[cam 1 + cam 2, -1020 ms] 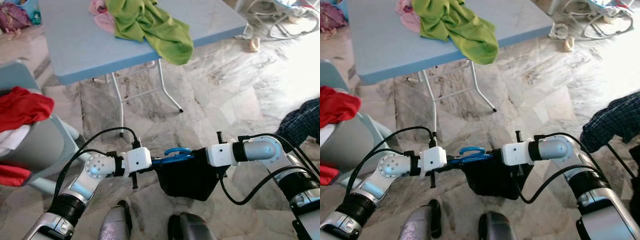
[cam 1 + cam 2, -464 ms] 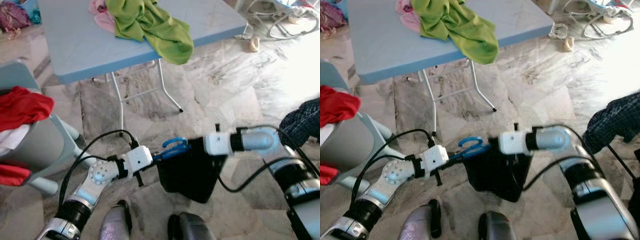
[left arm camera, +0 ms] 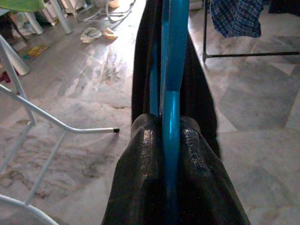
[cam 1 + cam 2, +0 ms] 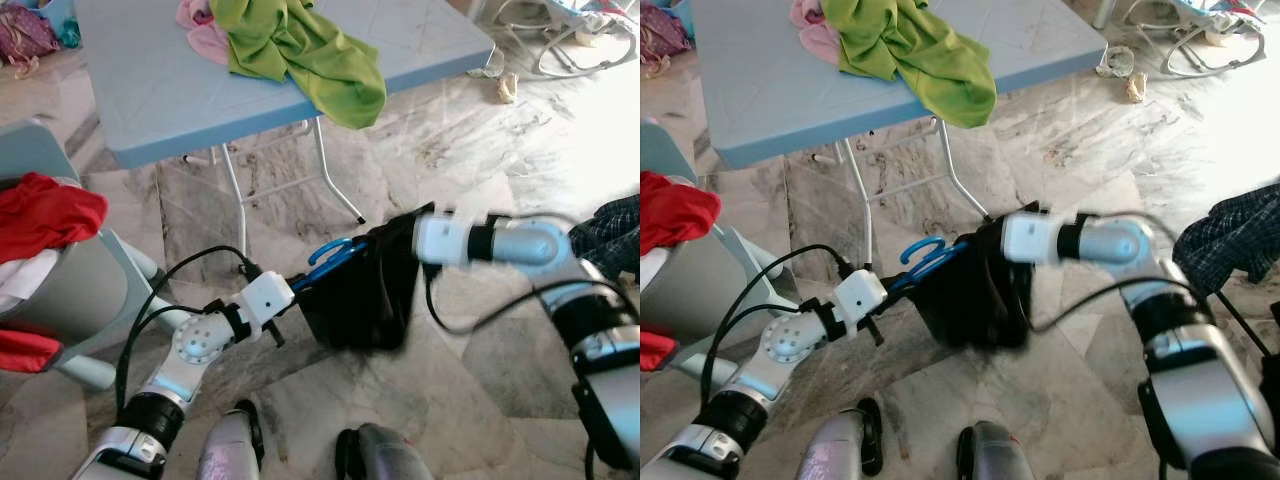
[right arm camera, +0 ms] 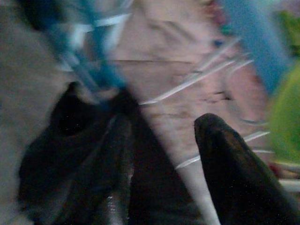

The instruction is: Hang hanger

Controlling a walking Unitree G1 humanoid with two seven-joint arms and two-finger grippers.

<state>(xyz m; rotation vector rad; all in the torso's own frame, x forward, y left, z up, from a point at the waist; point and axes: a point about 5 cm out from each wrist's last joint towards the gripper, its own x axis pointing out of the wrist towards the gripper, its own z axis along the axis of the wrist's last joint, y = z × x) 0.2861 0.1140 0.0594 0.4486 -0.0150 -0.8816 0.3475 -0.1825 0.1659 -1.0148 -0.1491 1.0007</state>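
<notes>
A blue hanger (image 4: 330, 252) carries a black garment (image 4: 355, 300) low over the marble floor, in front of my legs. My left gripper (image 3: 169, 124) is shut on the hanger's blue bar, with the black cloth hanging beyond its fingers. My right gripper (image 5: 164, 122) is at the garment's upper right corner (image 4: 405, 230), lifted higher than the left. In the blurred right wrist view its fingers stand apart with floor showing between them, and black cloth lies against one finger (image 5: 110, 154). The hanger's hook (image 4: 922, 250) points toward the table.
A blue folding table (image 4: 150, 70) stands ahead with a green cloth (image 4: 310, 50) and a pink one (image 4: 200, 25) on it; its white legs (image 4: 335, 180) reach the floor close by. A grey chair with red clothes (image 4: 45, 215) is at left. Plaid cloth (image 4: 615, 235) hangs at right.
My right arm has risen and swung forward, lifting the garment's right side. The left gripper has tilted up and forward with the hanger. The garment now hangs at a slant nearer the table leg.
</notes>
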